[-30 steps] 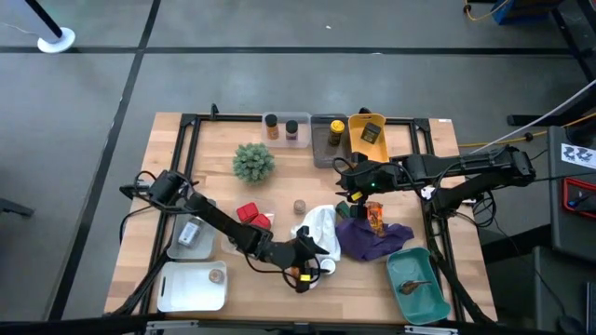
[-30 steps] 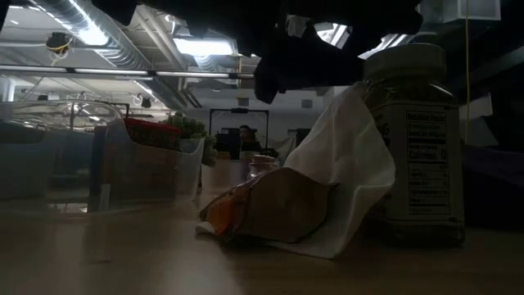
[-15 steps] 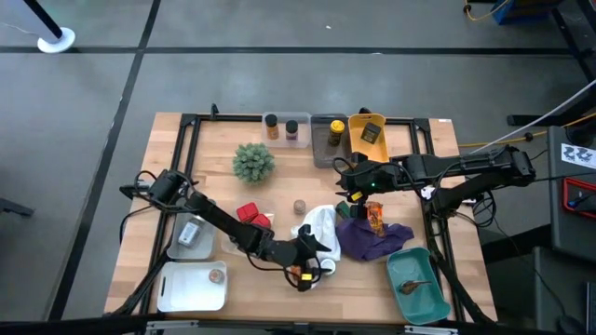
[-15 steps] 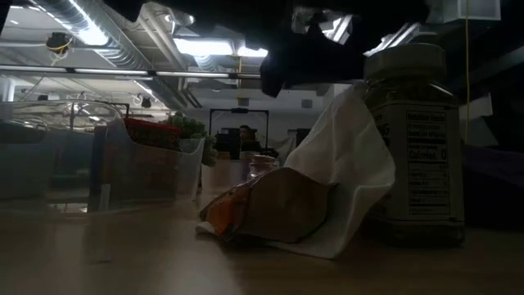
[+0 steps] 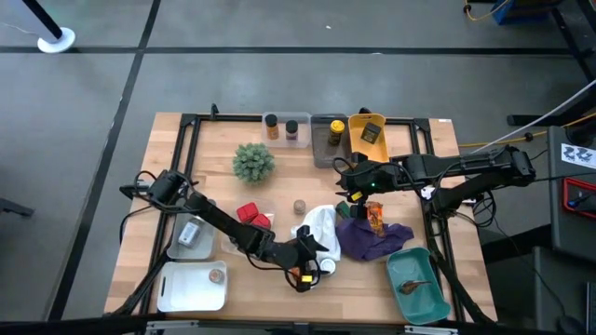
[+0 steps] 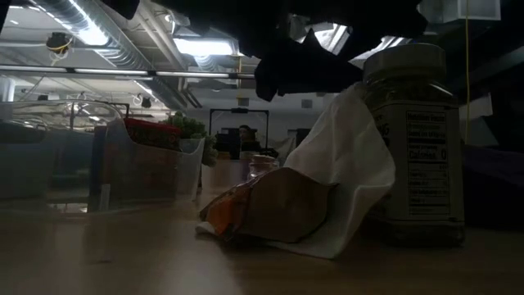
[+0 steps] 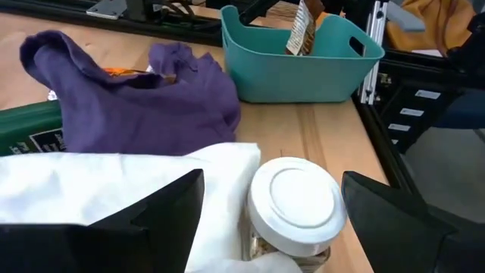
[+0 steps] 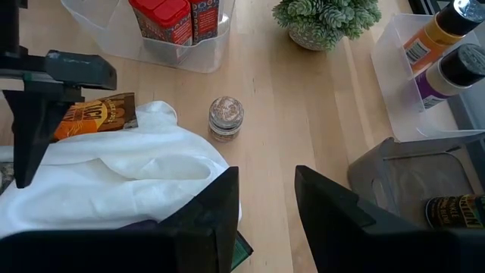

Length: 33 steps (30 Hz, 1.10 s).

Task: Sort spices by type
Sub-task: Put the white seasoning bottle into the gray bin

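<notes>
A white-capped spice jar (image 7: 295, 199) stands upright on the table near its front edge, with the white cloth (image 7: 114, 189) lying against it. My left gripper (image 7: 273, 182) is open, one finger on either side of the jar's cap, clear of it. An orange-brown packet (image 6: 270, 205) lies on the table beside the jar (image 6: 413, 147), partly on the cloth. My right gripper (image 8: 267, 173) hangs open and holds nothing, above the table's middle right (image 5: 346, 191). A small round jar (image 8: 226, 117) stands alone on the wood.
A purple cloth (image 7: 144, 98) with an orange packet (image 5: 374, 217) lies right of the white cloth. A teal bin (image 7: 299, 61) stands at the front right. A clear bin holds red tins (image 8: 174, 19). At the back stand a spiky plant (image 5: 253, 161), jars (image 5: 279, 127), a grey bin (image 5: 328, 138) and a yellow bin (image 5: 368, 130).
</notes>
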Motion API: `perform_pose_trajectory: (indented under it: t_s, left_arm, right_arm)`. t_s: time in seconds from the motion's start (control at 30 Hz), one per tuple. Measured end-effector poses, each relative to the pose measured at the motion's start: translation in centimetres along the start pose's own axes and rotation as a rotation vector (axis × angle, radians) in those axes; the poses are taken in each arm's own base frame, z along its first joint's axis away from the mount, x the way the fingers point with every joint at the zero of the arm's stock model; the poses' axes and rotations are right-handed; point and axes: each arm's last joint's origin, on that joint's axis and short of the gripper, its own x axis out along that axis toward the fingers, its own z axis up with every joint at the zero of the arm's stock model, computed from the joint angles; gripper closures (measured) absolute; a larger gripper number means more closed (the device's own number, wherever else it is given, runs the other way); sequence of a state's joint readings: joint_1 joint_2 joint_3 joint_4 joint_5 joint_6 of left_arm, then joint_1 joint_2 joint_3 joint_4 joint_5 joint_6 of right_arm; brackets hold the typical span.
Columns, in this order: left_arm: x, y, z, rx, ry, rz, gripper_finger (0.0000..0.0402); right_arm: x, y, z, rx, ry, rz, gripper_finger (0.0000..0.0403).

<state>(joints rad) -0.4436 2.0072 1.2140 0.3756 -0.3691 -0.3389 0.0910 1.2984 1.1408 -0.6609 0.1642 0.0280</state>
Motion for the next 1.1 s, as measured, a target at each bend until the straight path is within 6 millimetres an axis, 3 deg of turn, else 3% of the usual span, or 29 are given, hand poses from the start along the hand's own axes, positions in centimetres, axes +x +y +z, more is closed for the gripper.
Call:
perform_pose_trajectory:
  t_s: [0.93,1.1]
  left_arm:
    - [2.2,0.4,-2.3,-0.014,-0.016,-0.049,0.0106]
    - [2.3,0.7,-2.2,-0.011,-0.022,-0.044,0.0141]
  right_arm:
    - [0.0,0.0,0.0,0.000,0.000,0.000,0.0272]
    - [0.0,0.0,0.0,0.000,0.001,0.000,0.0272]
